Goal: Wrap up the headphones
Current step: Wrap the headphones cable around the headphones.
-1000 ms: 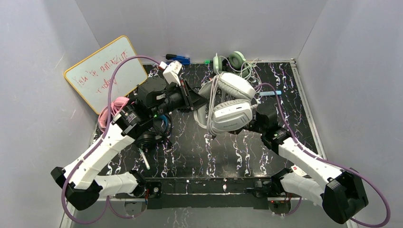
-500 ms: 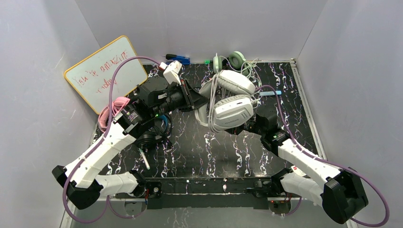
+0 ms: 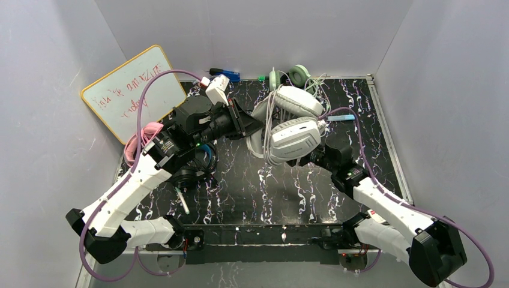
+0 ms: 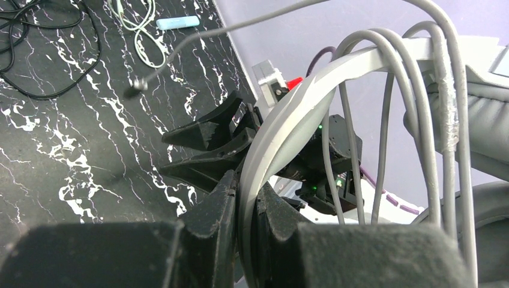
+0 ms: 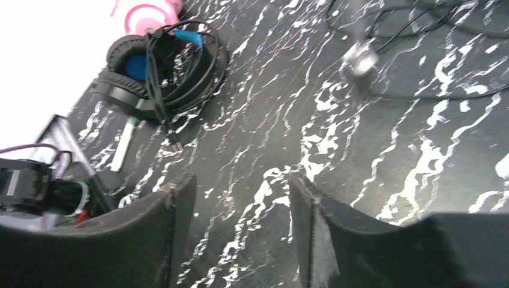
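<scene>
1. The desk [image 3: 264, 198] has a black top veined with white like marble and a metal rim along its edges. Plain pale grey walls [image 3: 252, 30] close it in on the left, far and right sides.
2. A whiteboard [image 3: 133, 91] with a yellow frame and red writing leans against the left wall at the far-left corner.
3. We see the white-grey headphones [image 3: 292, 135] held up above the far middle of the desk, between the two arms, with their grey cord looped several times over the headband.
4. The left gripper [image 4: 246, 189] is pinched narrow on that grey headband, and the cord loops hang just past its fingers.
5. The right gripper [image 5: 240, 198] stands wide and holds nothing; we see bare desk between its fingers. In the top view the lower ear cup hides it.
6. The black-and-blue headphones [image 5: 157, 69] lie on the left side of the desk with their cord wound around them. The pink headphones [image 3: 144, 133] lie just beyond, at the foot of the whiteboard.
7. A white marker pen [image 3: 182, 201] lies near the black-and-blue pair, on their near side.
8. Along the far edge we see a green-and-white headset [image 3: 289, 76] with loose cord and a blue-and-black tool [image 3: 225, 74], too small for us to name.
9. A small light-blue stick [image 3: 341, 118] lies to the right of the held headphones.
</scene>
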`<control>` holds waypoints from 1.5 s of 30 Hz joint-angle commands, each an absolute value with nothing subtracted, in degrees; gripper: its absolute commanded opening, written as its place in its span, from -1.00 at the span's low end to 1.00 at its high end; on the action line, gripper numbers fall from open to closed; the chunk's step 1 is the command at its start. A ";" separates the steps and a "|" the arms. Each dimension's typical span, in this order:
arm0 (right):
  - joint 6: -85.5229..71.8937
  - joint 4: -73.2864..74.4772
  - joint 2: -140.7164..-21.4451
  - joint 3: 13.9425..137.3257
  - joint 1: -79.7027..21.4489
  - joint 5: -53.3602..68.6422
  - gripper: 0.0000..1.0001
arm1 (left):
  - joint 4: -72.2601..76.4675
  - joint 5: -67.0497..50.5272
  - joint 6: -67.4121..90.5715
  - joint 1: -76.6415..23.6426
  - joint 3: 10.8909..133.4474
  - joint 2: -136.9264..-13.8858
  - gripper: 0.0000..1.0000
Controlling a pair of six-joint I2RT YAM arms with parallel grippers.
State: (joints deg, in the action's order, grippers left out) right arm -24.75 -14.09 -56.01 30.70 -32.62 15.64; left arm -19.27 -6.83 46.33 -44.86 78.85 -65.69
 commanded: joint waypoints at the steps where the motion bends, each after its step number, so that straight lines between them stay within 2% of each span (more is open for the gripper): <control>1: -22.33 -14.31 -53.02 30.96 -32.43 9.71 0.56 | -14.48 -6.84 48.21 -45.17 82.27 -64.67 -1.00; 2: -22.25 -14.66 -52.92 30.82 -32.45 9.64 0.70 | -14.46 -6.89 48.22 -45.16 82.27 -64.74 -1.00; 4: -21.92 -16.26 -53.56 30.80 -32.47 11.65 0.86 | -14.45 -7.00 48.21 -45.13 82.25 -64.76 -1.00; 7: -21.41 -19.30 -57.12 32.18 -32.45 15.71 0.91 | -14.43 -7.12 48.24 -45.11 82.34 -64.78 -1.00; 8: -21.19 -20.20 -58.71 33.09 -32.43 17.18 0.84 | -14.46 -7.14 48.31 -45.16 82.32 -64.78 -1.00; 10: -20.49 -21.50 -62.27 35.40 -32.46 20.22 0.39 | -14.49 -7.14 48.34 -45.16 82.39 -64.78 -1.00; 11: -20.52 -21.72 -64.06 36.53 -32.49 20.37 0.24 | -14.49 -7.12 48.24 -45.13 82.43 -64.71 -1.00; 13: -20.51 -23.58 -66.65 37.65 -32.49 20.34 0.14 | -14.51 -6.83 48.25 -45.16 82.39 -64.44 -1.00; 19: -18.61 -30.39 -70.55 38.72 -32.43 18.42 0.55 | -14.49 -6.41 48.00 -45.16 82.29 -64.37 -1.00; 26: -17.98 -28.65 -73.13 41.21 -32.45 10.19 0.78 | -14.50 -6.10 47.54 -45.17 82.96 -65.06 -1.00; 33: -16.55 -27.38 -71.48 40.35 -32.43 5.63 0.83 | -14.50 -5.97 47.33 -45.15 83.02 -65.00 -1.00; 37: -16.09 -28.36 -73.42 41.28 -32.46 10.59 0.72 | -14.50 -5.93 47.46 -45.17 83.00 -64.95 -1.00; 45: -15.51 -33.14 -76.12 42.37 -32.46 18.52 0.73 | -14.92 -5.76 47.68 -45.13 83.48 -65.09 -1.00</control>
State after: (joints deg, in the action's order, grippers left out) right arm -16.95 -27.68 -75.18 39.03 -32.62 13.82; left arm -19.29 -6.15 46.06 -44.88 79.68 -66.15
